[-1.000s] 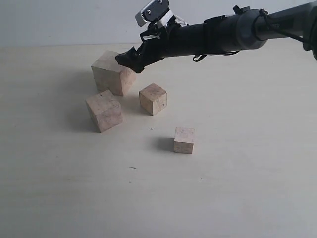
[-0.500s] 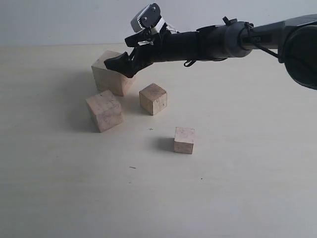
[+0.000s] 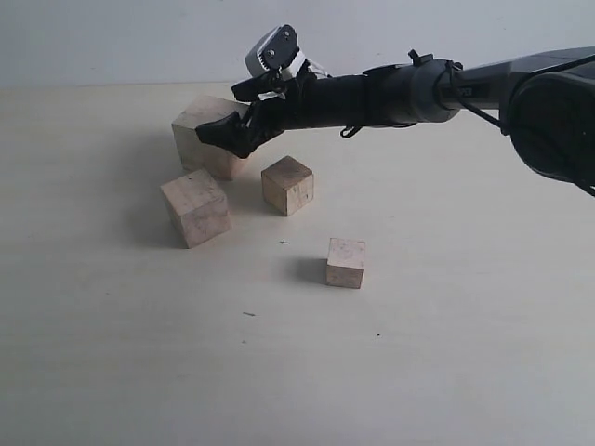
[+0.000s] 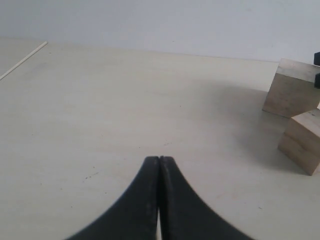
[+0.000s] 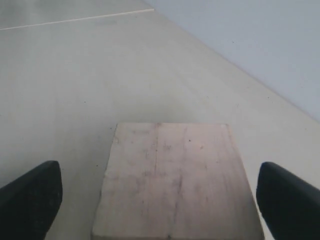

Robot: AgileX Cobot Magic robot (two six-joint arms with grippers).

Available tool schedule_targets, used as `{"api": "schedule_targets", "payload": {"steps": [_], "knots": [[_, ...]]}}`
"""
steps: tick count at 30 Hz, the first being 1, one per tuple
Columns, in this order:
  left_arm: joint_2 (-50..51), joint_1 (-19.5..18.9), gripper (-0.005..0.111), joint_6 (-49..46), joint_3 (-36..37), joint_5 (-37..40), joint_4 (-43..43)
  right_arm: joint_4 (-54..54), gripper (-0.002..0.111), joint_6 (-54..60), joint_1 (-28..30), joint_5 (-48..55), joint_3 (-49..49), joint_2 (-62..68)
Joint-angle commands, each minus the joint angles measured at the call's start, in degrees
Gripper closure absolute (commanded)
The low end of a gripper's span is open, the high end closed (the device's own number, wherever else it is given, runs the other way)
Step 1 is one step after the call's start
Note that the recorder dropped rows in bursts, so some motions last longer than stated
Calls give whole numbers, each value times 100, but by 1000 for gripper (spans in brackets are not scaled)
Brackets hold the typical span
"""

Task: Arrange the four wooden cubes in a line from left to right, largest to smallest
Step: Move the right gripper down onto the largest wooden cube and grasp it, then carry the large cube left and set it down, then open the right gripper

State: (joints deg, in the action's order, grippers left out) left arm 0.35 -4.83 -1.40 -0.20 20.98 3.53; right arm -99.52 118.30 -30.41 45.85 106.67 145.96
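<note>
Four pale wooden cubes lie on the table. The largest cube (image 3: 200,137) (image 5: 175,180) (image 4: 292,87) is at the back left. My right gripper (image 3: 223,133) (image 5: 160,197) hangs open over it, one finger (image 5: 30,197) on each side of its top face. The second-largest cube (image 3: 195,206) (image 4: 305,140) sits in front of it. A medium cube (image 3: 287,184) stands to the right, and the smallest cube (image 3: 346,262) is nearer the front. My left gripper (image 4: 159,159) is shut on nothing, high over bare table; it does not show in the exterior view.
The right arm (image 3: 418,88) stretches in from the right above the table. A pale wall (image 3: 139,37) backs the tabletop. The table's edge (image 4: 22,61) shows in the left wrist view.
My right gripper has moved left and down, from beside the largest cube's right edge to over its top. The cubes have not moved.
</note>
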Motion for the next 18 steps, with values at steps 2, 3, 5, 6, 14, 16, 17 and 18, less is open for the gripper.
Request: {"api": "schedule_targets", "payload": {"steps": [2,3,5,6,14,16,17,18], "knots": [[-35,32,107,7,20,-77,-14,-43,7,14,18,-164,54,81],[-35,32,107,7,20,-77,-14,-43,7,14,18,-183,54,98],[-35,32,107,7,20,-77,-14,-43,7,14,18,-193,54,127],[-35,32,107,7,20,-77,-14,-43,7,14,18,-193,54,151],[-35,32,107,7,20,-77,-14,-43,21,14,18,-315,54,238],[-35,32,107,7,20,-77,-14,-43,37,14,18,-315,54,238],[-35,32,107,7,20,-77,-14,-43,46,-1,18,-315,54,227],[-35,32,107,7,20,-77,-14,-43,59,-77,18,-300,54,215]]}}
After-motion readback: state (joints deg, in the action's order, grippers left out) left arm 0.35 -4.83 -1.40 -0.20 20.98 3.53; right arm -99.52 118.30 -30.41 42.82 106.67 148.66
